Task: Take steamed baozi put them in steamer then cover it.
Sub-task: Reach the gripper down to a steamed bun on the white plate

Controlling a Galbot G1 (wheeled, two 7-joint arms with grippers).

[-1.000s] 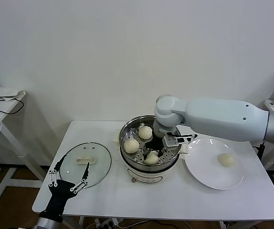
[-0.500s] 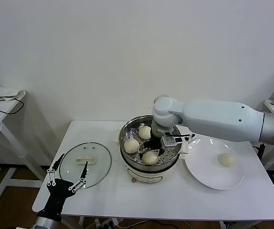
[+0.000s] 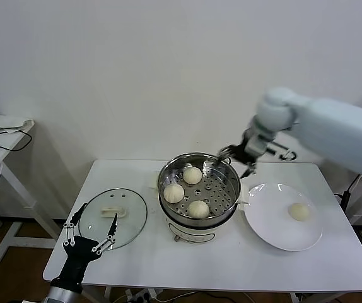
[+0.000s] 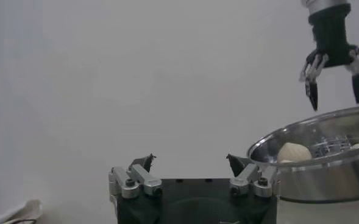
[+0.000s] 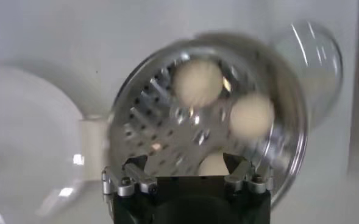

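Note:
The steamer point(image 3: 199, 218) stands mid-table with three steamed baozi point(image 3: 192, 175) point(image 3: 173, 193) point(image 3: 198, 208) on its perforated tray. A fourth baozi point(image 3: 299, 211) lies on the white plate point(image 3: 275, 230) to the right. My right gripper point(image 3: 236, 159) hangs open and empty above the steamer's back right rim. From its wrist the steamer point(image 5: 161, 122) and the three baozi point(image 5: 197, 82) show below the right gripper point(image 5: 185, 164). My left gripper point(image 3: 91, 237) hovers open and empty at the table's front left, just before the glass lid point(image 3: 113, 210).
The left wrist view looks past the left gripper point(image 4: 189, 163) to the steamer's side point(image 4: 313, 173) and the right gripper point(image 4: 334, 79) hanging above it. A white side table point(image 3: 1, 136) stands off to the far left. The wall is close behind the table.
The right gripper has opened, left a baozi at the front of the tray, and risen up and back to the right, out of the steamer. The left arm has stayed put.

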